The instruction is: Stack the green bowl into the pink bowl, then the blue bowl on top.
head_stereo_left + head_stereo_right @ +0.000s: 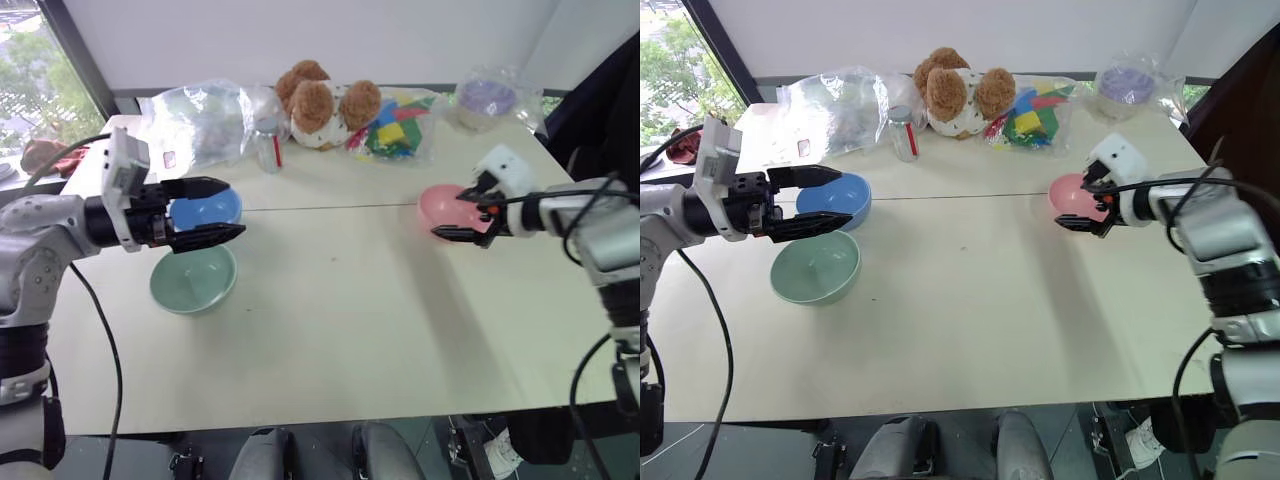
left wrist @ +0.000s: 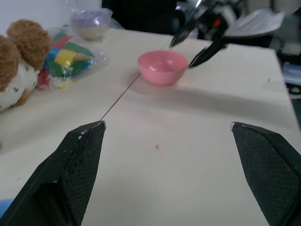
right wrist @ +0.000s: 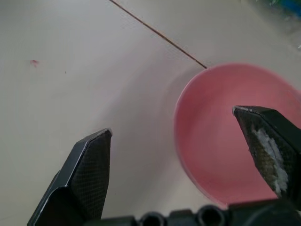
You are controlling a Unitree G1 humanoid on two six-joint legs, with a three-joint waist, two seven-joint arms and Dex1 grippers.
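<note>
Nearest the camera lay the bare front of the pale cream table (image 1: 340, 340), its two boards joined by a thin seam. Left gripper (image 1: 232, 208) hovered level above the tabletop, its two black fingers (image 2: 75, 169) spread wide apart and holding nothing. Small round pale mint-green plastic bowl (image 1: 194, 279) sat upright directly below and slightly nearer than that gripper. Small round sky-blue plastic bowl (image 1: 212, 208) sat upright just behind the left fingertips, partly hidden by them, close to the green bowl; whether the two rims touched could not be told.

Farther back lay a crumpled clear plastic bag (image 1: 200, 120), a small clear jar (image 1: 268, 145), a brown plush bear (image 1: 320, 100), a bag of coloured blocks (image 1: 400, 125) and a purple bowl wrapped in clear plastic (image 1: 487, 98).

Right gripper (image 1: 448, 214) pointed downward, fingers wide apart, empty. Small round light pink plastic bowl (image 1: 452, 210) sat upright on the table at its tips, one finger (image 3: 263, 146) over the bowl's interior, the other outside the near rim.
</note>
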